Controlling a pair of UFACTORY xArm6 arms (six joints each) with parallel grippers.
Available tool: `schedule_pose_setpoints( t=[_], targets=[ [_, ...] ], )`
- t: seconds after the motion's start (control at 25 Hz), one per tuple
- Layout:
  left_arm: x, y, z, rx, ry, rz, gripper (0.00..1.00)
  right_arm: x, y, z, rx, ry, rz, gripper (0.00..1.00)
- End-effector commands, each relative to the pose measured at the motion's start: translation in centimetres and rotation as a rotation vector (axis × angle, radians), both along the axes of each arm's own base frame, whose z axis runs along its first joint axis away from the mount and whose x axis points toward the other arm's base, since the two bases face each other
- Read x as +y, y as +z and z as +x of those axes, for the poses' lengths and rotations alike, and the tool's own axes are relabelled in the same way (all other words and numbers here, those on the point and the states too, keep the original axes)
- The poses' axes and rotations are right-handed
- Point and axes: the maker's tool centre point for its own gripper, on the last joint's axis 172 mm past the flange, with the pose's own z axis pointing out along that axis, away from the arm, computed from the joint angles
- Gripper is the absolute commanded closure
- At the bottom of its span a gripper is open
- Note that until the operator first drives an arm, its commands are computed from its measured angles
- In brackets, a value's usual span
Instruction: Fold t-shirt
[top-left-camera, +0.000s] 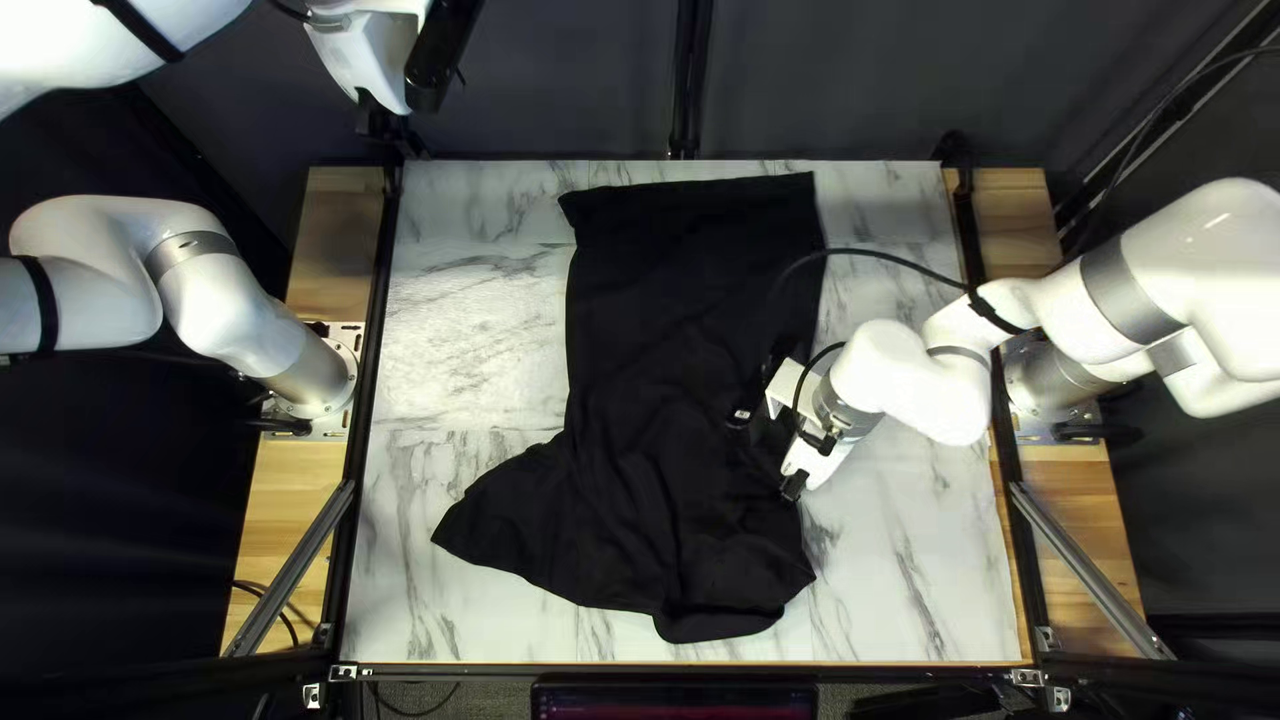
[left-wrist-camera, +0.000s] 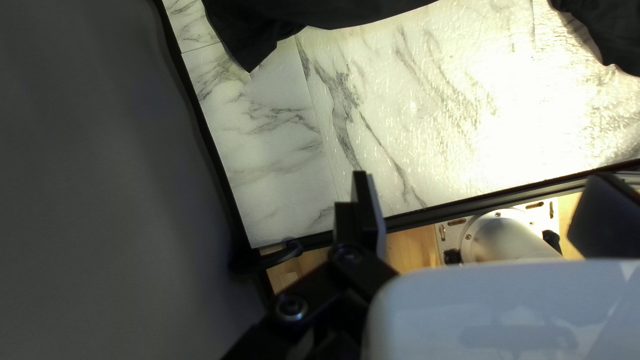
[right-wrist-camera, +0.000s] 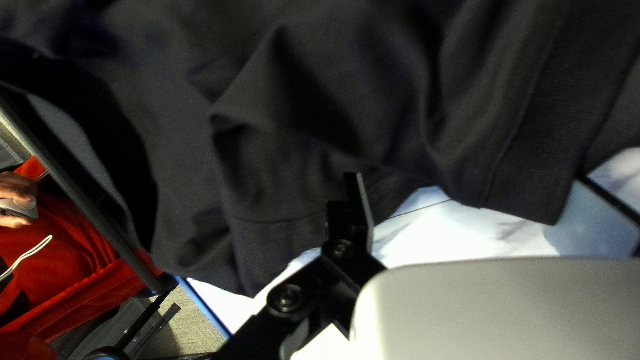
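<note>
T-shirt (top-left-camera: 670,400), black, laid lengthwise down the middle of the marble table (top-left-camera: 480,300), with one sleeve (top-left-camera: 500,510) splayed toward the left arm's side. Right gripper (top-left-camera: 790,487) sits low at the shirt's right edge, fingers spread and grasping nothing. Left gripper (top-left-camera: 432,85) is raised near the middle of the table's left edge, fingers likewise released. Risks: a pinch here may catch several layers or only one, skewing the fold, and the right arm's cable (top-left-camera: 880,260), arching over the cloth, may drag it. Folds read poorly, black on black, and the collar is indistinct. The right gripper's second finger is mostly hidden in its wrist view.
</note>
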Motion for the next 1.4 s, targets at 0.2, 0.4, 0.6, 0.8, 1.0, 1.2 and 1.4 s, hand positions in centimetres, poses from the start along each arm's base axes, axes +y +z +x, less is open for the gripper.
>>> schedule_pose_setpoints(
  t=[0.2, 0.4, 0.6, 0.8, 1.0, 1.2, 1.4],
  targets=[
    [0.0, 0.0, 0.0, 0.0, 0.0, 0.0, 0.0, 0.5, 0.6, 0.1, -0.017, 0.016, -0.006, 0.05],
    [0.0, 0.0, 0.0, 0.0, 0.0, 0.0, 0.0, -1.8, 1.2, -0.6, -0.009, 0.006, -0.014, 0.03],
    [0.0, 0.0, 0.0, 0.0, 0.0, 0.0, 0.0, -4.4, 0.8, -0.5, 0.001, -0.001, -0.006, 0.03],
    [0.0, 0.0, 0.0, 0.0, 0.0, 0.0, 0.0, -5.8, -0.3, -0.8, 0.012, -0.007, 0.013, 0.03],
    [0.0, 0.0, 0.0, 0.0, 0.0, 0.0, 0.0, -5.7, -0.4, -0.4, 0.017, -0.006, 0.028, 0.02],
    [0.0, 0.0, 0.0, 0.0, 0.0, 0.0, 0.0, -5.7, -0.6, 0.8, 0.015, 0.003, 0.032, 0.02],
    [0.0, 0.0, 0.0, 0.0, 0.0, 0.0, 0.0, -6.9, -1.4, 1.7, 0.014, 0.009, 0.04, 0.02]
  ],
)
